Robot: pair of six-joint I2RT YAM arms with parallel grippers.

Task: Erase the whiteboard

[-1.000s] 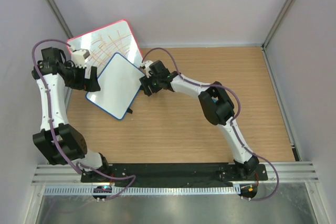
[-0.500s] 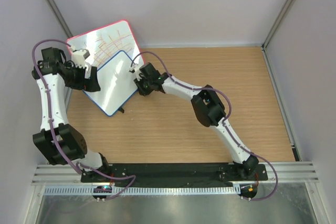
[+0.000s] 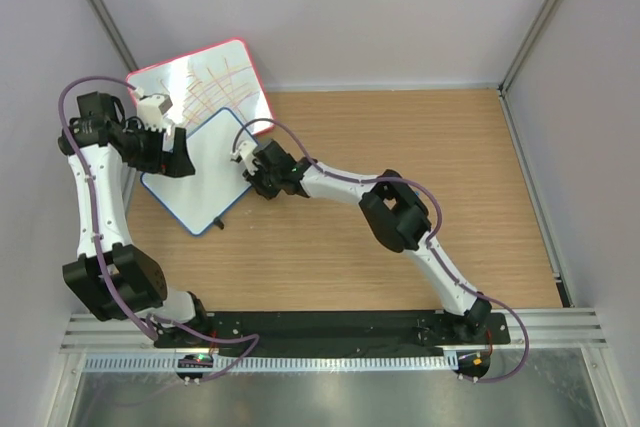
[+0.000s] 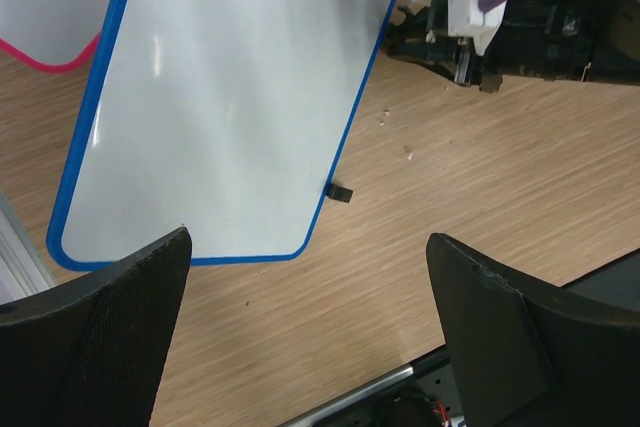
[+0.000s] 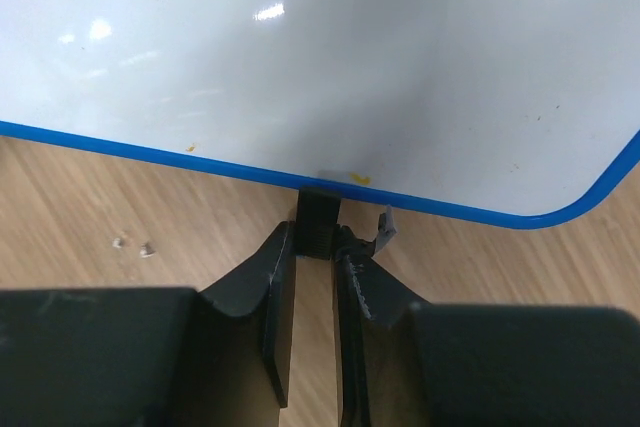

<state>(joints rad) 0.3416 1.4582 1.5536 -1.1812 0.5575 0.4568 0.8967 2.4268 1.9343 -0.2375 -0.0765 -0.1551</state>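
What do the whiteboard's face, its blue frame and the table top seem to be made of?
Whiteboard face: smooth glossy coating, bright glare spots show on it. Blue frame: probably plastic, even colour, rounded corner. Table top: wood or wood-look laminate, a light grain shows; which one, I cannot tell.

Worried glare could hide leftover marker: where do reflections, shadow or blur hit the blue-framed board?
Top external: sharp, the whiteboard evenly lit, glare only on the red-framed board. Left wrist: two soft highlights, left gripper dark, slightly soft. Right wrist: small bright spots upper left, grey shadow above the right gripper and its black block.
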